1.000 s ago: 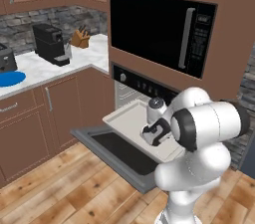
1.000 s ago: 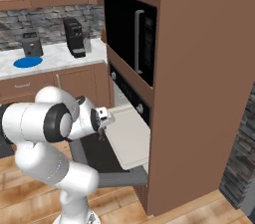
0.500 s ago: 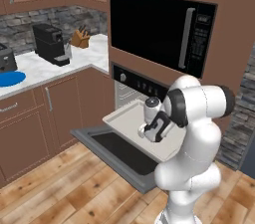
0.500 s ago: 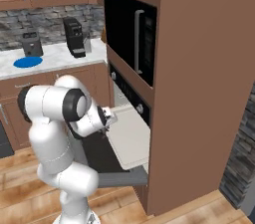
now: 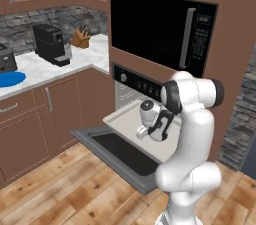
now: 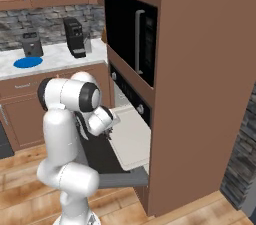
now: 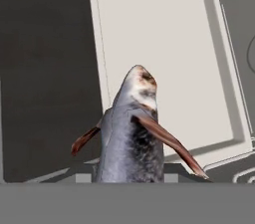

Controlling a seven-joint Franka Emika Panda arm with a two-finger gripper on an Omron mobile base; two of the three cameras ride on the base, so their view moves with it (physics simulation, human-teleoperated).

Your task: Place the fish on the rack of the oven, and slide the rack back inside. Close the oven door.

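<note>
Oven door [image 5: 122, 154] lies open and flat, dark window up. Rack [image 7: 159, 54] is pulled out over it, pale and bare, its far end at the oven [image 5: 131, 83] mouth. Gripper [image 5: 144, 132] hangs over the rack's near left part. Fish [image 7: 133, 128], grey with reddish fins, is pinched between the fingers, head pointing out over the rack, not touching it.

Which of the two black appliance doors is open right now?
The oven door, the lower one, folded down flat beneath the pulled-out rack. The microwave above stays shut.
</note>
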